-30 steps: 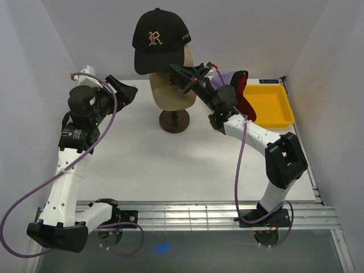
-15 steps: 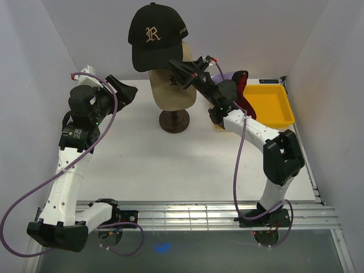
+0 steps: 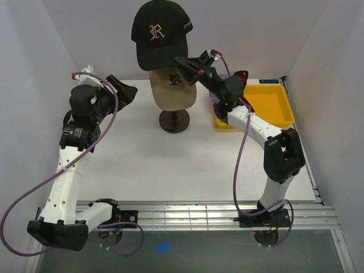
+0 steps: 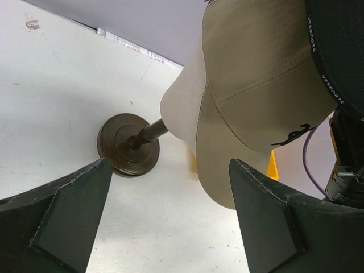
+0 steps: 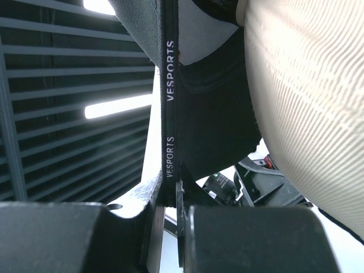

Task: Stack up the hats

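We have lifted the black cap [image 3: 158,34] higher above the beige cap [image 3: 172,85]; our right tool [image 3: 183,63] pinches only its rim, so it could slip or land crooked. Left tool [image 3: 126,90] gapes empty.

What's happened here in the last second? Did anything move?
The right fingers, pinching the black cap by its rim, lifted it higher above the tan cap on the mannequin head. The left fingers stayed open and still; the tan cap and the stand didn't move.
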Controlling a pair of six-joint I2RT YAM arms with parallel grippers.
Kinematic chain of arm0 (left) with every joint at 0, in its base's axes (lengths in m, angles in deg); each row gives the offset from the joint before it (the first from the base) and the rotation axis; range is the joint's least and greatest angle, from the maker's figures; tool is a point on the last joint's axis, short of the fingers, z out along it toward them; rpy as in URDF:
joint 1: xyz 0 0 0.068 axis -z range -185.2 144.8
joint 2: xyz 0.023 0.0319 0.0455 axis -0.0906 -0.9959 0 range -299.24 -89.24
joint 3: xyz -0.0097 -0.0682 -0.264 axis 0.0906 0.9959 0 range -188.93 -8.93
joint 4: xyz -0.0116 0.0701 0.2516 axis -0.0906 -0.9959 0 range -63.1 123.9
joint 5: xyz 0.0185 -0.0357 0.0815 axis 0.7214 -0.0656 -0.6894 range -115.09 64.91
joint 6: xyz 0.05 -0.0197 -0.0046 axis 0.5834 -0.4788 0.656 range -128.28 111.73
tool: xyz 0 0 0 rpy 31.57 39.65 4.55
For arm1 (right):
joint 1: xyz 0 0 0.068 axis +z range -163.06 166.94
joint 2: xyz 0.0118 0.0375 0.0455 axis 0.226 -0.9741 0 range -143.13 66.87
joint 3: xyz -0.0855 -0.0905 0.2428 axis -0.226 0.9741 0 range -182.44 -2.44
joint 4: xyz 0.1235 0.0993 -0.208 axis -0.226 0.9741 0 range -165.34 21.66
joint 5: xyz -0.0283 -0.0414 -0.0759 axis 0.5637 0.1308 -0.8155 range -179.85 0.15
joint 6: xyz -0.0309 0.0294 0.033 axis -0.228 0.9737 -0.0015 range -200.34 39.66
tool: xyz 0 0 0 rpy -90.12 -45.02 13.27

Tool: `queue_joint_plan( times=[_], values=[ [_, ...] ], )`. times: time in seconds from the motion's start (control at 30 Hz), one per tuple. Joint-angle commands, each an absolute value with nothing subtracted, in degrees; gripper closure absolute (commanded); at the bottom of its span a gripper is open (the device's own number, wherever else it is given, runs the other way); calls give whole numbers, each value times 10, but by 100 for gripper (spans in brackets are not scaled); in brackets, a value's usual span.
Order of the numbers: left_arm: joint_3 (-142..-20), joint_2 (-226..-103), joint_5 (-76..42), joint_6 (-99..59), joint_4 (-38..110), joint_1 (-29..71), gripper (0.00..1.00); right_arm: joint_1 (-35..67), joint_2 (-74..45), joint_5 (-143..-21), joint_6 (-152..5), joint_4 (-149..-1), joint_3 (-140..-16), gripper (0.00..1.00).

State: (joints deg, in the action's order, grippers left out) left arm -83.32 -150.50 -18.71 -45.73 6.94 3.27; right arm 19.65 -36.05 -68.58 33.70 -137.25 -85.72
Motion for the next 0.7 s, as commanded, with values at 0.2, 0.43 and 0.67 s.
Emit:
queue_joint_plan(
  times=[0.2, 0.43, 0.67],
  values=[
    [-824, -1500, -199, -449, 73, 32, 6, 172, -342, -623, 466, -1474, -851, 92],
    [-824, -1498, -201, -448, 71, 32, 6, 162, -313, -618, 473, -1506, -779, 92],
    [-830, -1497, -203, -447, 65, 32, 6, 155, -305, -626, 482, -1532, -745, 92]
  ],
)
